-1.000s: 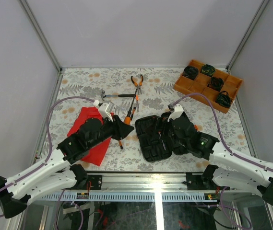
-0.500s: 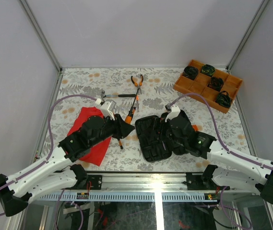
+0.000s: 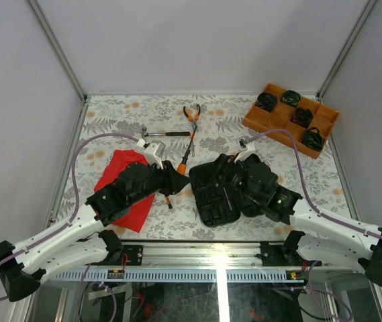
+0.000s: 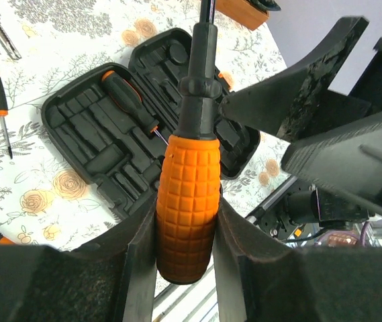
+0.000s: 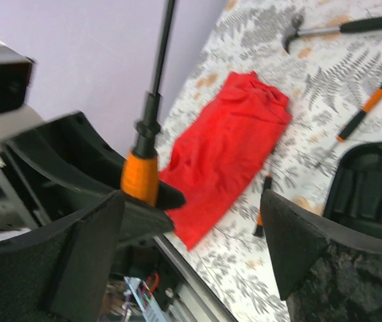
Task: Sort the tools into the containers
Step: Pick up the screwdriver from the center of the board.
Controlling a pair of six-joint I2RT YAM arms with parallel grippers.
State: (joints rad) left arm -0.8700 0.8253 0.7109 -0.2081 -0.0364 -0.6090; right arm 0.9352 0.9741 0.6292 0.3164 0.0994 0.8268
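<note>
My left gripper (image 4: 180,268) is shut on the orange grid-patterned handle of a screwdriver (image 4: 189,201), whose black shaft points up and away. In the top view the left gripper (image 3: 177,180) hovers at the left edge of the open black tool case (image 3: 212,204). One orange-and-black screwdriver (image 4: 127,94) lies in a slot of the case (image 4: 83,131). My right gripper (image 3: 221,171) is open above the case and faces the left one. In its own view the right gripper (image 5: 192,201) frames the held screwdriver (image 5: 142,174), with nothing between its fingers. A hammer (image 3: 160,134), pliers (image 3: 191,113) and a screwdriver (image 3: 185,155) lie behind.
A red cloth (image 3: 120,181) lies under my left arm, with a small screwdriver (image 3: 168,200) beside it. An orange compartment tray (image 3: 252,121) of black round items stands at the back right. White walls and a metal frame ring the floral table.
My right gripper has swung left over the case toward the left gripper, its jaws slightly narrower. The left gripper has barely moved, with the screwdriver still held.
</note>
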